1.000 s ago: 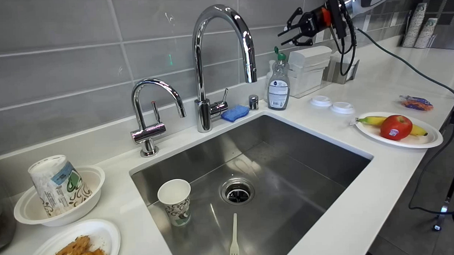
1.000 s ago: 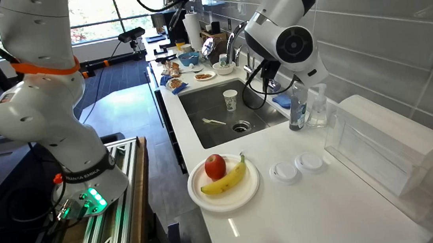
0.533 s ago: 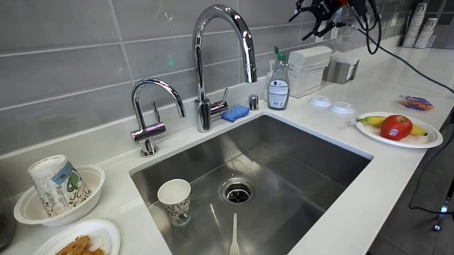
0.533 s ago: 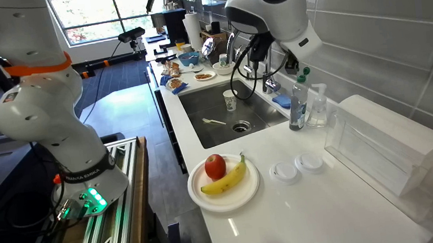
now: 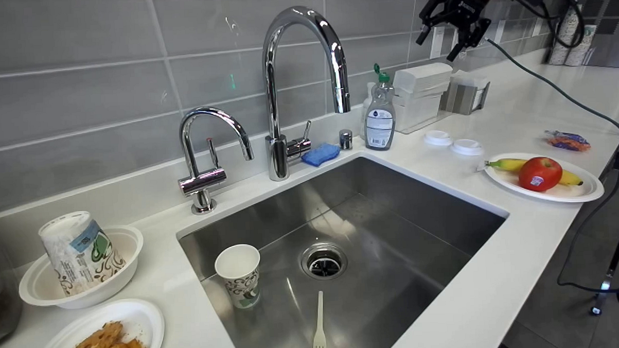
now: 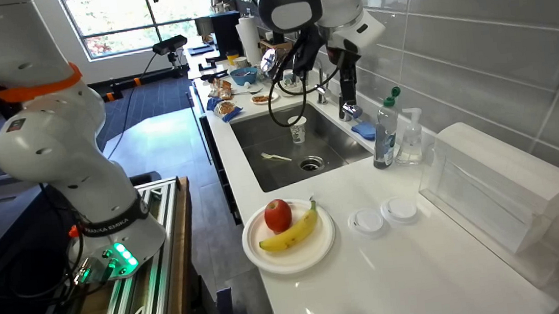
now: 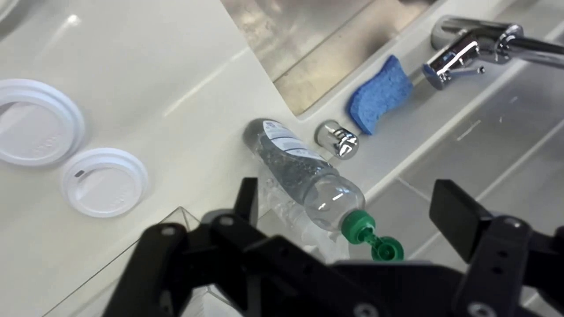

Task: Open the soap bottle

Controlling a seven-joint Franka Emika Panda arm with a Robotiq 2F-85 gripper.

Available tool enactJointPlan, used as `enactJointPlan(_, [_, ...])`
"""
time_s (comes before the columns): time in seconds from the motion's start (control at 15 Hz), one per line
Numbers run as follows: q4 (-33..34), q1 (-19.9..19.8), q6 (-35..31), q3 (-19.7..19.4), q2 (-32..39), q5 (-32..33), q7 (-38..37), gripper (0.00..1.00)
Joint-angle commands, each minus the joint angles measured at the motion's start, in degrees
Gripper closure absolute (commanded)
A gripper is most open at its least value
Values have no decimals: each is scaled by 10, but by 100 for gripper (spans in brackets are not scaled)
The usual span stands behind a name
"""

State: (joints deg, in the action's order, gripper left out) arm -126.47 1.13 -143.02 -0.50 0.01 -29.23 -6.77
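The soap bottle (image 5: 379, 122) stands upright on the counter by the sink's back corner, slim and clear with bluish liquid and a pale label. Its green cap (image 7: 359, 226) has the small flip lid (image 7: 387, 249) swung up on its hinge. My gripper (image 5: 435, 48) hangs in the air above the counter, higher than the bottle and clear of it. In the wrist view the gripper's fingers (image 7: 458, 218) are spread wide, and the bottle appears beyond the gap with nothing held. An exterior view also shows the whole soap bottle (image 6: 385, 134), cap included.
A clear pump dispenser (image 6: 411, 147) and a white towel holder (image 6: 498, 192) crowd the bottle. The tall faucet (image 5: 272, 82), blue sponge (image 5: 320, 154) and sink (image 5: 394, 253) lie on its other side. Two white lids (image 6: 366, 222) and a fruit plate (image 6: 255, 251) sit on the counter.
The fingers have spread from half-parted to wide. The gripper has pulled up and away from the bottle and tipped more downward, uncovering the green cap in an exterior view. The bottle has not moved.
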Motion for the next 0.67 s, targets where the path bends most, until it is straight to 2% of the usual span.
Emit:
enactJointPlan(0.0, [-19,8,59,20,-61,157,-86,0])
enactJointPlan(0.2, [25,8,152,47,-98,291,-144,0])
enactJointPlan(0.4, [81,1,244,64,-128,383,-132,0])
enactJointPlan(0.47, [56,6,197,57,-112,336,-131,0])
enactJointPlan(0.6, [78,4,231,62,-131,362,-131,0])
